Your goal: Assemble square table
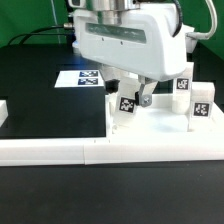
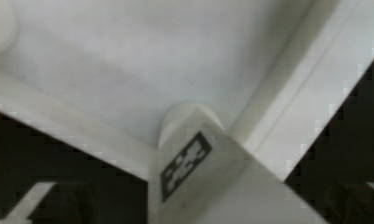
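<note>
- The arm's white housing (image 1: pixel 125 42) filled the upper middle of the exterior view, with the pincer (image 1: pixel 133 97) hanging below it over the square tabletop slab (image 1: pixel 160 135).
- The slab lay flat on the black surface (image 1: pixel 40 90), in the near corner on the exterior view's right, its front edge against the long low border wall (image 1: pixel 60 152) that ran along the surface's near edge.
- A tagged leg post (image 1: pixel 124 115) stood tilted on the slab near its edge on the exterior view's left; the dark fingertips (image 1: pixel 146 97) sat just beside the post's top. The pincer was not pinching the post, merely spread around it.
- Two more tagged leg posts stood upright toward the slab's far side on the exterior view's right: one (image 1: pixel 182 91) further back, the other (image 1: pixel 202 103) nearer the surface's edge on that side.
- The marker board (image 1: pixel 82 77) lay flat on the surface beyond the slab, toward the far edge, partly hidden by the arm.
- In the wrist view, a tagged post (image 2: pixel 194 158) rose close to the lens, standing on the white slab (image 2: pixel 113 60) just inside its raised rim; the image was blurred.
</note>
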Tool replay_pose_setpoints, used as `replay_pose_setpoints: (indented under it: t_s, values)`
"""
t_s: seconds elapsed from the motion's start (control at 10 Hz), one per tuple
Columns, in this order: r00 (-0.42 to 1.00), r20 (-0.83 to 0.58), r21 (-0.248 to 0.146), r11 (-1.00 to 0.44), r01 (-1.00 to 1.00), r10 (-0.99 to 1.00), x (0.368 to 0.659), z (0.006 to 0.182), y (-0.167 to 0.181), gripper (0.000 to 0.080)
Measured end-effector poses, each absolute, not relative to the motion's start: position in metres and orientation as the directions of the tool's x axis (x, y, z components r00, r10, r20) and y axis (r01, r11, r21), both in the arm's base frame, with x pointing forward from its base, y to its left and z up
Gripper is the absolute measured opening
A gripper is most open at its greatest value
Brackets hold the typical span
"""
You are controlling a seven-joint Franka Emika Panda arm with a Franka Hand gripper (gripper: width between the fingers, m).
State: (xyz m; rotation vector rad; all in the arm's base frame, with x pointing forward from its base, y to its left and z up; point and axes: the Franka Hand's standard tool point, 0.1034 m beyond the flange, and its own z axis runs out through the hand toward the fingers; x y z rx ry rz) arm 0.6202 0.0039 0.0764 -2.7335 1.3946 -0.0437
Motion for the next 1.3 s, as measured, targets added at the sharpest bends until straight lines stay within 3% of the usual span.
replay_pose_setpoints:
  t_s: [0.1, 0.3, 0.5, 0.7, 0.8, 1.1, 1.3]
  values:
    - [0.653, 0.001, -0.074, -0.651, -0.755, -0.758, 0.6201, 0.0764, 0.004, 0.0648]
    - [0.907, 0.032, -0.046, -0.907, -0.419, -0.421, 0.6199, 0.076, 0.0024, 0.0648]
    - [0.899, 0.032, -0.046, -0.899, -0.435, -0.436, 0.62, 0.076, 0.0014, 0.0648]
    - [0.891, 0.031, -0.047, -0.892, -0.45, -0.452, 0.62, 0.0759, 0.0013, 0.0378]
    - [0.85, 0.027, -0.05, -0.85, -0.524, -0.526, 0.62, 0.0759, 0.0014, 0.0288]
    - [0.71, 0.015, -0.056, -0.71, -0.702, -0.704, 0.6201, 0.0759, 0.0015, 0.0288]
    - [0.507, -0.003, -0.055, -0.506, -0.861, -0.862, 0.6206, 0.0751, -0.0003, 0.0288]
